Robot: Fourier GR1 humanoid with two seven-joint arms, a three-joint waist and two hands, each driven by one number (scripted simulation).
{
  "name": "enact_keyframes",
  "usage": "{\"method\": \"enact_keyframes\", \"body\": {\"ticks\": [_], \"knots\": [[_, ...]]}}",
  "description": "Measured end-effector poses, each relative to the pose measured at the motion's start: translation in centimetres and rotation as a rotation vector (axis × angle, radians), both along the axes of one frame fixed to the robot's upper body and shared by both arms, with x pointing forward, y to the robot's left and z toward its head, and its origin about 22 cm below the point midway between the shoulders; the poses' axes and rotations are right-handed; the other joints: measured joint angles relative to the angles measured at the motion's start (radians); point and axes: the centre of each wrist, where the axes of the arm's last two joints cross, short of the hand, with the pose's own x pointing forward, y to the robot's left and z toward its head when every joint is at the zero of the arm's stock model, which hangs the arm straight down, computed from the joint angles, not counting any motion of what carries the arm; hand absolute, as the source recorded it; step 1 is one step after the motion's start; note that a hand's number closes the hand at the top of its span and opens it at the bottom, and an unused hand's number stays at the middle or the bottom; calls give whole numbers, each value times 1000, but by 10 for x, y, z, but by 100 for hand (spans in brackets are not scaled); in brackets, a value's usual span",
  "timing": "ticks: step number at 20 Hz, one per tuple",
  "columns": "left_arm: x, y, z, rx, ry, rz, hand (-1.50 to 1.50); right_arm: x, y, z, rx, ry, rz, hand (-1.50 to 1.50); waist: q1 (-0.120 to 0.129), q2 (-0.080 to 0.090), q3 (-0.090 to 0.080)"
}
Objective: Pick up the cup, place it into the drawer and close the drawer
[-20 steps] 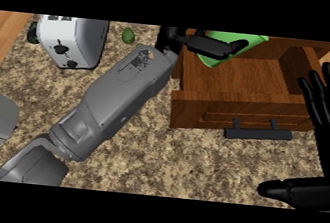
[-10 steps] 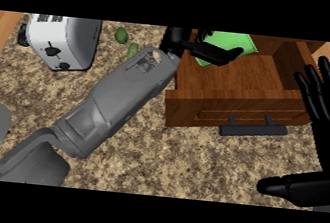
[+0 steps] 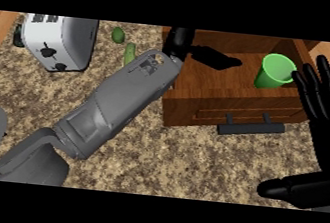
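No writing, label, brand, number or sign is showing anywhere that can be read. The toaster [image 3: 58,40] is showing only dark knobs and slots on its pale body, with no lettering to make out. The green cup [image 3: 274,71] is looking plain, and so is the wooden drawer [image 3: 228,102] with its dark handle [image 3: 251,127]. The grey forearm and the black hands are carrying no markings that can be read.
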Motion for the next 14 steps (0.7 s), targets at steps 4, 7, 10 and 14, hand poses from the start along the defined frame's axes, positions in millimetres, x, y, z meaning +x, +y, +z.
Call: {"method": "enact_keyframes", "body": {"ticks": [4, 7, 10, 14], "knots": [[-3, -5, 6, -89, -12, -42, -150, -4, 1, 0, 30, 8, 13, -150, 15, -6, -1], [-4, -8, 14, -169, -35, -72, -150, -6, -2, 0, 42, 25, 25, -150, 35, -11, -1], [-4, -8, 20, -236, -49, -97, -150, -12, -11, 0, 49, 29, 28, 150, 58, -17, -1], [-5, -1, 19, -297, -26, -100, -150, -20, -19, 5, 13, 24, 42, 150, 90, -25, -1]]}}
